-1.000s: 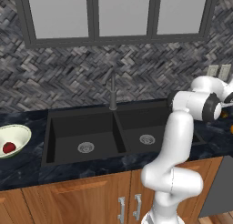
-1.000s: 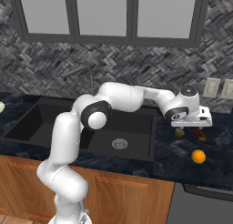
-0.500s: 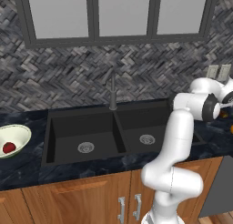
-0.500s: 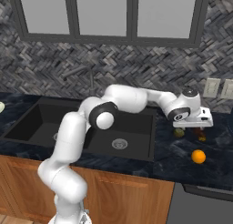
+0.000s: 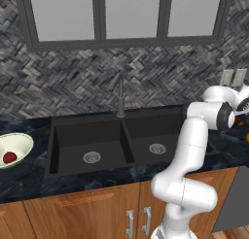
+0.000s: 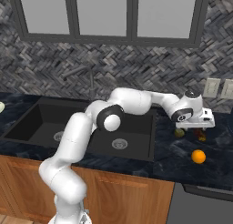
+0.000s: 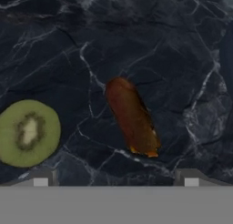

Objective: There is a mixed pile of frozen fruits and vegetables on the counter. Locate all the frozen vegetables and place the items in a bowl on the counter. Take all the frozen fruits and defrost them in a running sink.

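My gripper (image 6: pixel 195 129) hangs open just above the counter (image 6: pixel 179 160), to the right of the sink (image 6: pixel 91 127). Right under it lies the dark reddish-brown oblong vegetable (image 7: pixel 132 116), between the lines of my two fingertips (image 7: pixel 41 180). It also shows as a small dark spot, the oblong item (image 6: pixel 200 137). A yellowish-olive kiwi slice (image 7: pixel 28 132) lies beside it, outside the jaws. The orange ball (image 6: pixel 198 156) rests nearer the counter's front edge. Far left, the pale bowl (image 5: pixel 23 142) holds the red round vegetable (image 5: pixel 8 158).
The black double-basin sink (image 5: pixel 112 141) with its tall dark faucet (image 5: pixel 120 99) lies between the bowl and the pile. Wall sockets (image 6: pixel 218 88) sit on the herringbone backsplash behind the gripper. My arm spans over the right basin.
The gripper has sunk a little lower over the brown oblong item and stayed open. Nothing on the counter has moved.
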Controlling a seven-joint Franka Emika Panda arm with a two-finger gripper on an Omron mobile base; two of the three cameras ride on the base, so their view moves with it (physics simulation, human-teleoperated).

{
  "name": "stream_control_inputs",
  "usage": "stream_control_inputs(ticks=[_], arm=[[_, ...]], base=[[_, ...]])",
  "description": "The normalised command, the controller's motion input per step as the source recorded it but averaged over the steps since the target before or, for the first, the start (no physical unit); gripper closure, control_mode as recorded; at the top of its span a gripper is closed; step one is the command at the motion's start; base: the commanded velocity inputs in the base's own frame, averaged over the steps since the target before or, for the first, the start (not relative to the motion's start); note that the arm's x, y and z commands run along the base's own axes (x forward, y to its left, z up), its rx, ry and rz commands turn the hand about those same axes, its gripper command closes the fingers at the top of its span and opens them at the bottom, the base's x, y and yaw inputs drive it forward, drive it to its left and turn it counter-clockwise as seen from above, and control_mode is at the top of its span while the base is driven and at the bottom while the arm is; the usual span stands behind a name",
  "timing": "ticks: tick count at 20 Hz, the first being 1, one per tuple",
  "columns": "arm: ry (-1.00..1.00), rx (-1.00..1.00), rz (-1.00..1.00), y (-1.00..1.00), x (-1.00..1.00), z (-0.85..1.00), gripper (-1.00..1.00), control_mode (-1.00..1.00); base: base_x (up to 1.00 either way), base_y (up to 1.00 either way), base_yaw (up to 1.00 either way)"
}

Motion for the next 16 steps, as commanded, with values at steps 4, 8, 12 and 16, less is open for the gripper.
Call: stream_control_inputs(ticks=[4,8,12,16], arm=[[0.02,0.0,0.0,-0.12,0.17,-0.14,-1.0,-1.0],[0.03,0.0,0.0,-0.08,0.15,-0.17,-1.0,-1.0],[0.02,0.0,0.0,-0.09,0.12,-0.15,-1.0,-1.0],[0.03,0.0,0.0,-0.05,0.11,-0.17,-1.0,-1.0]], base=[[0.0,0.0,0.0],[0.0,0.0,0.0],[0.0,0.0,0.0],[0.0,0.0,0.0]])
